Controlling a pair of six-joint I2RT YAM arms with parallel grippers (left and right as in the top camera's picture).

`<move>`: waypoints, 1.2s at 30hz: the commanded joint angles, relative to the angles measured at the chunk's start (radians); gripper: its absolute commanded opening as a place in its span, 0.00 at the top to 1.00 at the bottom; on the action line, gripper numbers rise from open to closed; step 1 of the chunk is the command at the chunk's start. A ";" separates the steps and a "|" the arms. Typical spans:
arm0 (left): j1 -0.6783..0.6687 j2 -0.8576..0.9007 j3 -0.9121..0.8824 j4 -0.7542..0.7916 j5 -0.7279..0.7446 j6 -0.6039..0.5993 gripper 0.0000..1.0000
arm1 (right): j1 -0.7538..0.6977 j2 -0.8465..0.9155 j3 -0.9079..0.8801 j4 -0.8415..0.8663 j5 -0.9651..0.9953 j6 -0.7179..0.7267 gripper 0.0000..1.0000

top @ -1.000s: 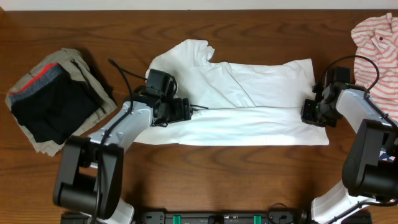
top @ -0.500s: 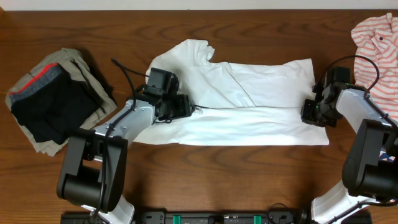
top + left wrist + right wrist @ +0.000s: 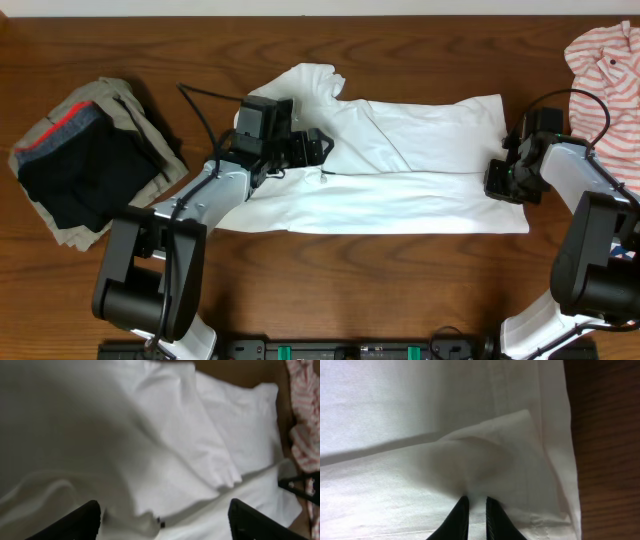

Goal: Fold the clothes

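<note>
Clothes (image 3: 420,195), white, thin, wrinkled, partly folded

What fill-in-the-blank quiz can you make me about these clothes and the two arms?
1. The big garment spread out flat is plain ____.
2. The crumpled shirt lying apart from it has a ____ pattern.
3. The left fingers stand wide ____ over the garment.
4. The right fingers are pinched ____ on the garment.
Missing words: white; striped; open; shut.
</note>
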 commanded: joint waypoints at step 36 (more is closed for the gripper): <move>0.156 0.520 0.674 0.119 -0.003 0.312 0.00 | -0.008 -0.003 0.447 -0.314 -0.064 -0.069 0.54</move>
